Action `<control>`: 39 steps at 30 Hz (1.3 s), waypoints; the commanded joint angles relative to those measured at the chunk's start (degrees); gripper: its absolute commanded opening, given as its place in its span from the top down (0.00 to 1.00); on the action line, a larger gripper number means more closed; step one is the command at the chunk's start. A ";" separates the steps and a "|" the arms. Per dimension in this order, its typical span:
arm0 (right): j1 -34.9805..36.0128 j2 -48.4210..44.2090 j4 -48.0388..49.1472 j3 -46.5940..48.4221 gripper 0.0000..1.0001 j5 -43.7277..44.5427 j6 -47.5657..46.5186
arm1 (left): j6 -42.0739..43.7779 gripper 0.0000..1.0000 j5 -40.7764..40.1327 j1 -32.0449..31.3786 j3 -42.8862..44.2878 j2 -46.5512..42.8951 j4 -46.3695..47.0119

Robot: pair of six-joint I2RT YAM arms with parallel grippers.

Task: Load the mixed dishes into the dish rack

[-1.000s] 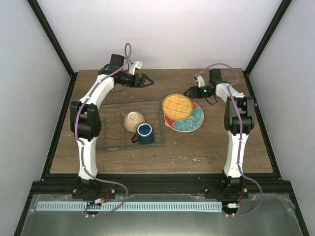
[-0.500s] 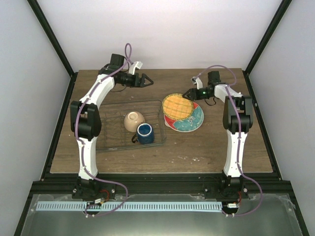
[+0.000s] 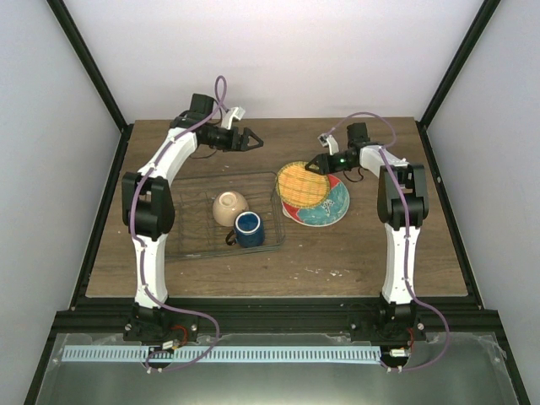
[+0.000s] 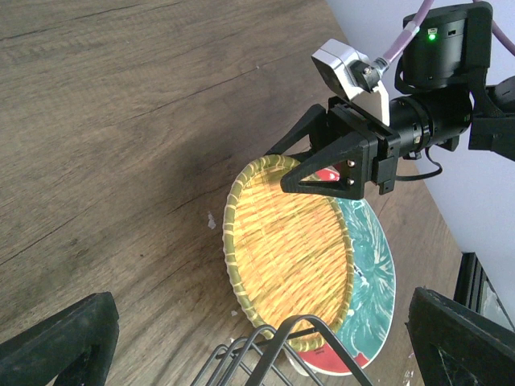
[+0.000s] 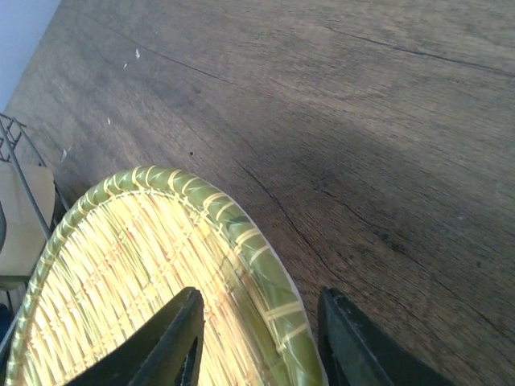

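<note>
At the far rim of the yellow-orange plate [image 3: 302,182], the right fingers [image 3: 314,165] stand part-open astride its edge; it lies on the red plate [image 3: 331,207] beside the dish rack [image 3: 181,245]. Behind the rack, which holds cream bowl [image 3: 229,207] and blue mug [image 3: 249,229], the left fingers [image 3: 251,137] gape empty above the bench [image 3: 363,246].

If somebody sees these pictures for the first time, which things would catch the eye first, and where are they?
The yellow-orange woven plate stands out most. It tops a red plate with teal flower right of the dark wire dish rack, and the right gripper has a finger on each side of its far rim. Inside the rack sit a small cream bowl and a dark blue mug. The left gripper hangs wide open behind the rack.
</note>
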 commanded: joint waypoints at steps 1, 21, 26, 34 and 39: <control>0.39 0.86 0.37 2.09 0.63 -0.71 -1.12 | 1.49 0.00 0.34 -0.27 1.34 0.59 -0.44; -0.73 -2.22 -0.92 2.77 0.94 1.99 -2.50 | 1.05 0.00 1.63 -0.55 1.81 0.98 0.22; -3.00 -3.25 -1.00 3.62 0.95 -0.40 -0.83 | 1.45 0.00 1.67 -1.78 2.93 2.17 -0.31; -5.47 -4.50 1.60 4.31 0.96 -4.79 3.21 | 1.04 0.00 2.45 -3.50 4.33 4.60 0.44; -5.91 -4.52 4.38 5.17 0.96 -7.49 6.26 | 0.47 0.00 3.97 -3.89 4.37 6.31 1.80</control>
